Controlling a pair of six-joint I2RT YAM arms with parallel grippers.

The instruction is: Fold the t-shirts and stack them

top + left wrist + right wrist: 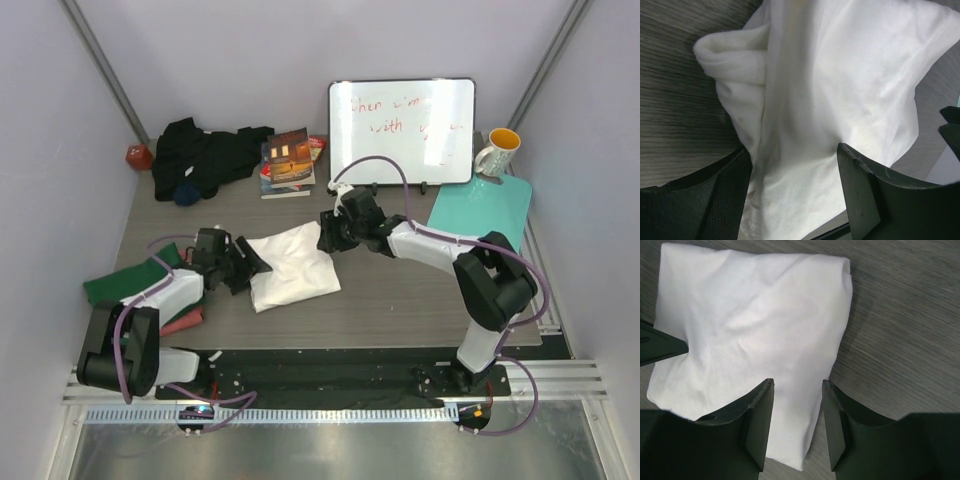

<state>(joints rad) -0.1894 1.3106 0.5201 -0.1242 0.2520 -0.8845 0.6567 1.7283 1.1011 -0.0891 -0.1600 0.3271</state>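
White cotton with no print showing: the white t-shirt point(293, 268) lies as a rough folded rectangle at the middle of the bench point(400, 300). Its left side is bunched into a soft roll rather than a flat crease. My left pincer point(792, 160) straddles that left edge with its jaws wide, cloth between them but not pinched. My right pincer point(796, 390) sits over the far right corner, jaws partly apart and gripping nothing, the fold's edge showing in the gap.

The worry is that roll. If I close the left side on it, I expect to catch only the upper layers, and a lift would peel the fold open. Uneven pulls from the two sides would skew the rectangle. Both sets of fingers ride low, so pressing down could drag cloth along the wood grain.

Room is tight on my left. The green t-shirt point(122, 284) and the salmon pink t-shirt point(186, 322) lie by the bench's left edge, beside and under my left arm, and a careless sweep would ruffle them. At the far side sit the black t-shirts point(205, 155), the books point(288, 162), the whiteboard point(402, 130), the mug point(498, 152) and the teal mat point(482, 208). The freest bench is the near strip in front of the shirt.
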